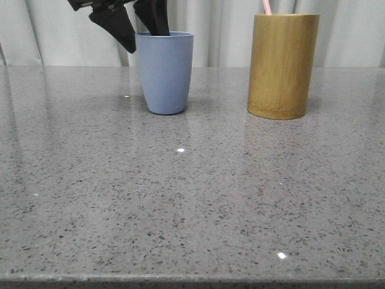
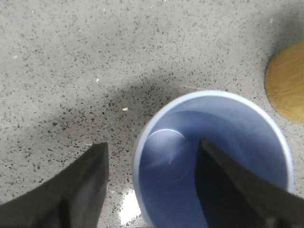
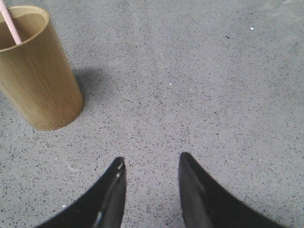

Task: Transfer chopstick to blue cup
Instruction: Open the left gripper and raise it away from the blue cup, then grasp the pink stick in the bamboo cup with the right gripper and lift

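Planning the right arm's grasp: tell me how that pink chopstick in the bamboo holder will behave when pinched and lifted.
The chopstick looks thin and straight, so probably stiff and light. Its smooth, narrow shaft may slip or pivot between the fingers of the open right gripper. It leans on the bamboo holder rim, so a slanted pull might nudge that tall holder, though it looks fairly stable.

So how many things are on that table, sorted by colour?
Blue: 1, the blue cup
Yellow-brown: 1, the bamboo holder
Pink: 1, the chopstick, standing in the bamboo holder
Total: 3
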Action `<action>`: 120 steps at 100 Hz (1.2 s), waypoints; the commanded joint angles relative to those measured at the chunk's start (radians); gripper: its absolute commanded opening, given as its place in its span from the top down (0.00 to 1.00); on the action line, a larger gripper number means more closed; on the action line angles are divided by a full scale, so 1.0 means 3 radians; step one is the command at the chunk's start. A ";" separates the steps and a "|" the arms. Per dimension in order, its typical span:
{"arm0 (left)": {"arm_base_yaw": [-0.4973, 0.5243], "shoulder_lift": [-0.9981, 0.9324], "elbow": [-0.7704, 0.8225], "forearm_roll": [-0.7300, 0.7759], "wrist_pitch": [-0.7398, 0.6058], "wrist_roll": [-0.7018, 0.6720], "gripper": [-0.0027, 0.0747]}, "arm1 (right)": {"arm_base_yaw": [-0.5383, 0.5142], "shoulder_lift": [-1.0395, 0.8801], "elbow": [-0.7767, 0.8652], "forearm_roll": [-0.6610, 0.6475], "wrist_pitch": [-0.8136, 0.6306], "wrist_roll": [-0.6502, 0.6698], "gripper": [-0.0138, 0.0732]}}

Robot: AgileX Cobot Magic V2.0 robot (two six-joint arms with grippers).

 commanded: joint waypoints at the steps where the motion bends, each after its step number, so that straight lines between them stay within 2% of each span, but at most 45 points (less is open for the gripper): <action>1: -0.0005 -0.0299 -0.0120 -0.0079 -0.0135 -0.0009 0.46 | -0.0011 0.0010 -0.0120 0.0000 -0.0197 -0.0005 0.50; 31: -0.0005 -0.0573 -0.0100 0.0344 -0.0193 -0.0229 0.47 | -0.0011 0.0010 -0.0120 0.0000 -0.0197 -0.0005 0.50; 51: 0.0003 -0.0882 0.0125 0.0667 -0.0193 -0.0406 0.47 | -0.0011 0.0010 -0.0120 0.0000 -0.0194 -0.0005 0.50; 69: 0.0162 -0.1258 0.0601 0.0738 -0.0222 -0.0588 0.47 | -0.0011 0.0010 -0.0121 0.0000 -0.0171 -0.0005 0.50; 120: 0.0528 -0.2723 0.2236 0.0780 -0.0816 -0.0602 0.47 | 0.0031 0.0010 -0.0366 0.0000 0.0034 -0.0012 0.50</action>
